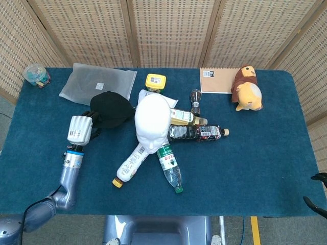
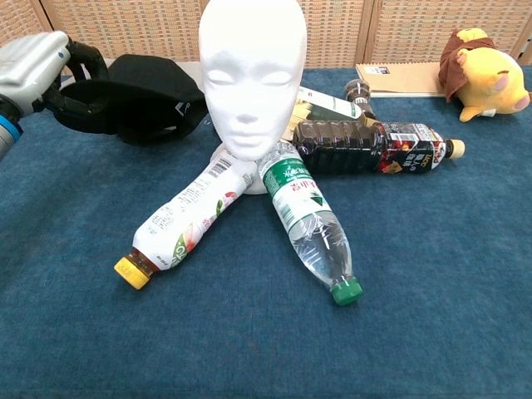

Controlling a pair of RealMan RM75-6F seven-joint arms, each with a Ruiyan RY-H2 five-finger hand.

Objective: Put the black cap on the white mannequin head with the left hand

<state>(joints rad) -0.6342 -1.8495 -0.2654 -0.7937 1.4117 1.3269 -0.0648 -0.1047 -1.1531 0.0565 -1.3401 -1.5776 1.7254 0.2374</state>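
The black cap (image 1: 110, 108) (image 2: 141, 96) hangs just above the table, left of the white mannequin head (image 1: 152, 123) (image 2: 252, 75). My left hand (image 1: 79, 129) (image 2: 37, 65) grips the cap by its brim at its left side. The mannequin head stands upright in the middle of the blue table, facing the front edge. My right hand shows only at the right edge of the head view.
Several bottles (image 1: 169, 165) (image 2: 307, 216) lie fanned around the mannequin's base. A grey pouch (image 1: 97, 83), a yellow box (image 1: 155, 82), a notebook (image 1: 218, 80) and a plush lion (image 1: 247, 95) sit along the back. A small jar (image 1: 36, 75) stands at the back left corner.
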